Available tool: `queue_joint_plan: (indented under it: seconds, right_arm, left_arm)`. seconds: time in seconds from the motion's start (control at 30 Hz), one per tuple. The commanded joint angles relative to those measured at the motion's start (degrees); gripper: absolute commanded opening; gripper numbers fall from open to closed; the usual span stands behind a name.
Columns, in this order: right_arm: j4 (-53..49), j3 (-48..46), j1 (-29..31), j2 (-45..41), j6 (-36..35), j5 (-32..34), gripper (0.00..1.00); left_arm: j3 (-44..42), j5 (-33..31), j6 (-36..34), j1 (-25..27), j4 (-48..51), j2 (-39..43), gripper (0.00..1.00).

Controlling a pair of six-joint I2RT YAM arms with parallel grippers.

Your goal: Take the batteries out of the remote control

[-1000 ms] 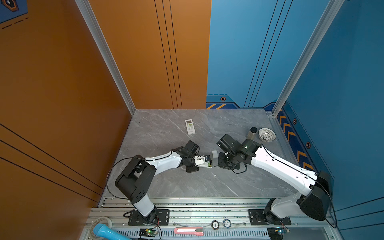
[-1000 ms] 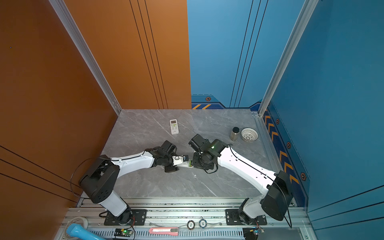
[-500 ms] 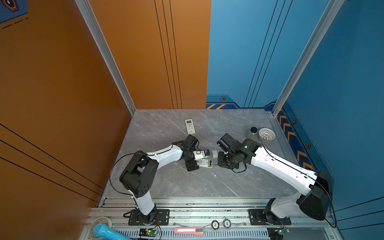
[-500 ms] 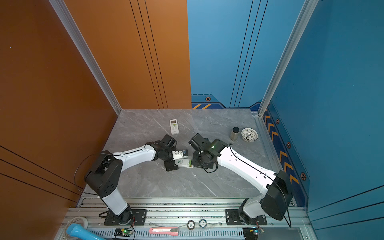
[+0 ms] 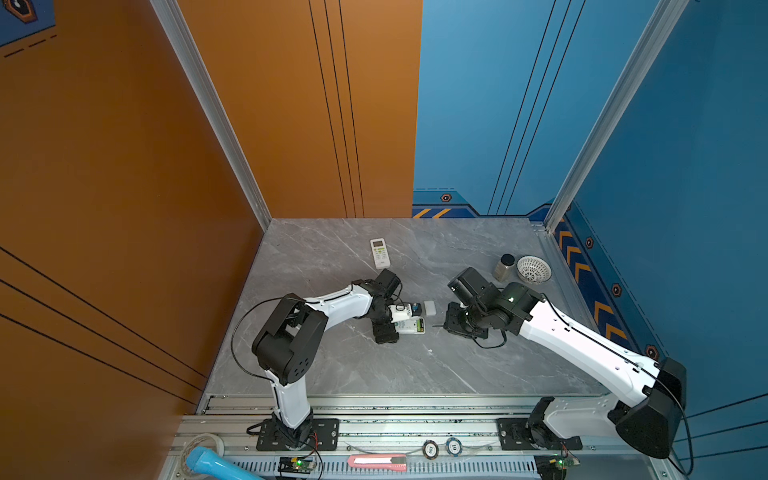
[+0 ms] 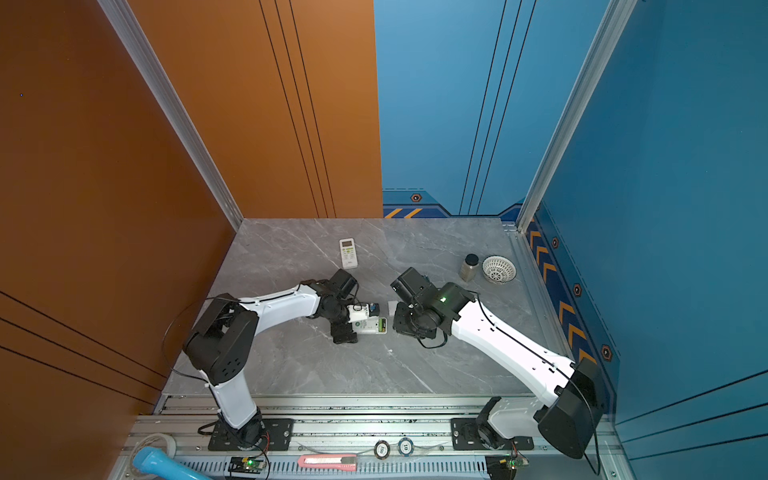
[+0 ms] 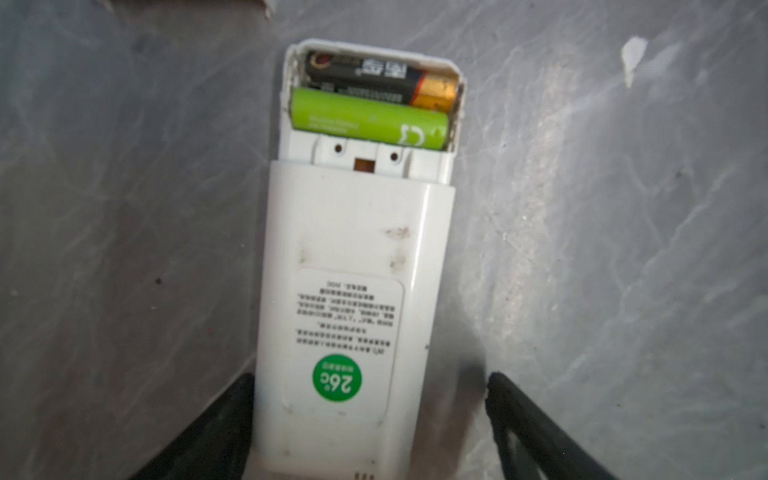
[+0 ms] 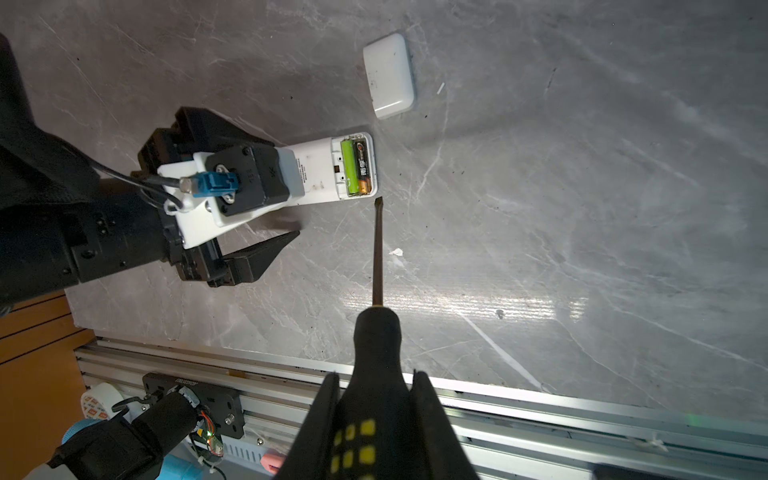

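Since the battery cover (image 8: 389, 77) is already off and lying on the worktop (image 8: 582, 166) near the open bay, both cells are exposed. The remote control (image 7: 353, 291) lies back-up near the centre of both top views, between the two arms. The lime green battery (image 7: 370, 120) and the black battery with gold end (image 7: 374, 77) sit side by side in the bay, black one against the end wall. Nothing is unloaded yet, by my read.

Left end effector (image 7: 369, 380): jaws wide, straddling the remote's closed end. One finger (image 7: 216, 436) is at a long edge and the other stands clear with a visible gap. That looks like bracing, not clamping, probably to stop the body sliding under a pry.

Right end effector (image 8: 376, 382): clamped on the black handle of a flat-blade screwdriver (image 8: 377, 316). The shaft aims at the open end and the tip sits just off the bay corner by the gold end. I can't confirm contact. My guess is the cells sit too snug for the jaws, hence a lever.

Writing: the round green sticker (image 7: 337, 378) on the back label reads "26°C". The rows of small print beside it are illegible. The black cell's print is blurred. The green cell has a white logo and fine text, both unreadable. The screwdriver handle has yellow squares and no text.

A second remote (image 5: 380, 253) lies face-up toward the upper middle of the worktop in a top view, well apart.
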State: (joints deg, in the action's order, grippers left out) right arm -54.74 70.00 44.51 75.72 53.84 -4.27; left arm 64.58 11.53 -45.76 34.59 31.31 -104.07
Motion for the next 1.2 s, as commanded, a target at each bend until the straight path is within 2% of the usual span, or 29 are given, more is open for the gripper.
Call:
queue_joint_plan:
  seconds: [0.0, 0.1, 0.17, 0.3, 0.73, 1.17]
  right_arm:
    - [1.3, -0.56, -0.32, -1.31, -1.58, -0.07, 0.0]
    - [1.68, -1.5, -0.26, -1.09, -1.39, -0.42, 0.0]
    - [2.09, -1.98, 0.43, -0.74, -1.36, -0.4, 0.0]
    - [1.44, -1.93, 1.01, 0.73, -1.7, 0.64, 0.0]
    - [-0.06, 2.24, 4.79, 9.47, -4.4, 2.57, 0.0]
    - [-1.42, 4.76, 4.6, 8.92, -3.74, 2.13, 0.0]
  left_arm:
    - [-0.1, 1.73, 0.29, 1.12, 3.85, -0.85, 0.72]
    - [-1.09, 1.02, 0.96, 2.37, 3.48, -0.35, 0.62]
    - [-2.15, -0.25, 1.96, 3.07, 2.02, 0.04, 0.49]
    - [-4.32, -2.79, 2.51, 4.79, -1.04, 1.38, 0.39]
    - [-6.92, -4.86, 2.88, 6.46, -2.48, 3.07, 0.28]
    - [-6.55, -4.77, 3.21, 6.5, -2.5, 3.15, 0.28]
